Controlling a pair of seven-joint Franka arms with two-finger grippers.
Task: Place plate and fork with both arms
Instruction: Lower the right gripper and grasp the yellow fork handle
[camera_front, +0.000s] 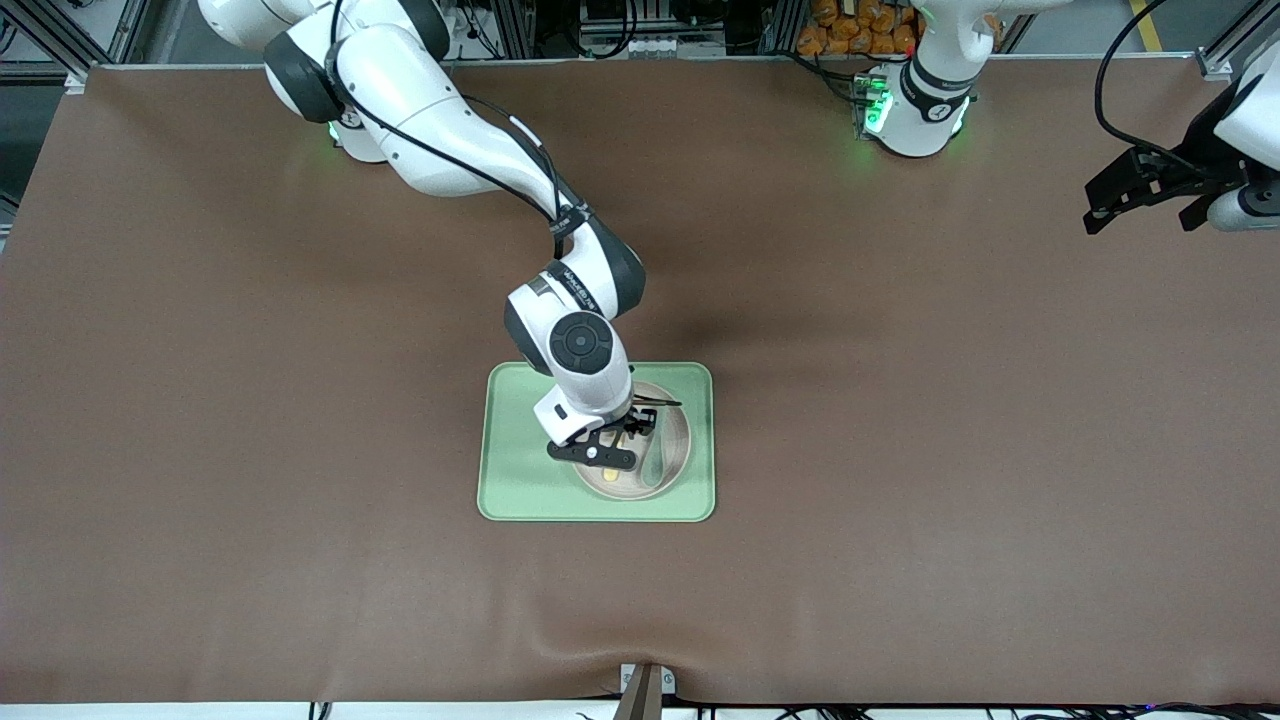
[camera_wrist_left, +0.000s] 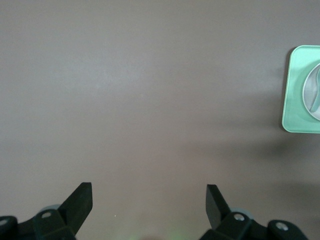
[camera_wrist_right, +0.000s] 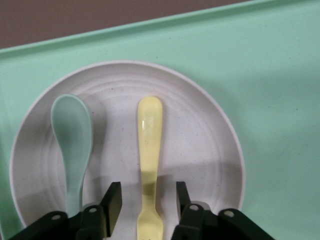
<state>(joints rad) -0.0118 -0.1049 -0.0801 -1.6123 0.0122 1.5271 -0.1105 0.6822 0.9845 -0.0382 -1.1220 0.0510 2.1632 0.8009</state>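
right claw: the right claw (camera_wrist_right: 145, 202) sits low over the plate, its fingers (camera_wrist_right: 114, 200) partly apart, one on each side of the fork's neck with a gap still showing either side; not gripping yet.
fork: the fork (camera_wrist_right: 149, 165) lies flat in the plate (camera_wrist_right: 210, 145), directly between the jaws; its long axis runs straight out from the claw, tines under the claw, rounded handle end pointing away.
spoon: a spoon (camera_wrist_right: 74, 145) lies beside the fork, roughly parallel, close to one finger.
tray: the plate rests on the tray (camera_front: 510, 480) mid-desk.
left claw: the left claw (camera_wrist_left: 149, 204) waits wide apart over bare desk (camera_wrist_left: 150, 100), well away; the right arm is nearer.
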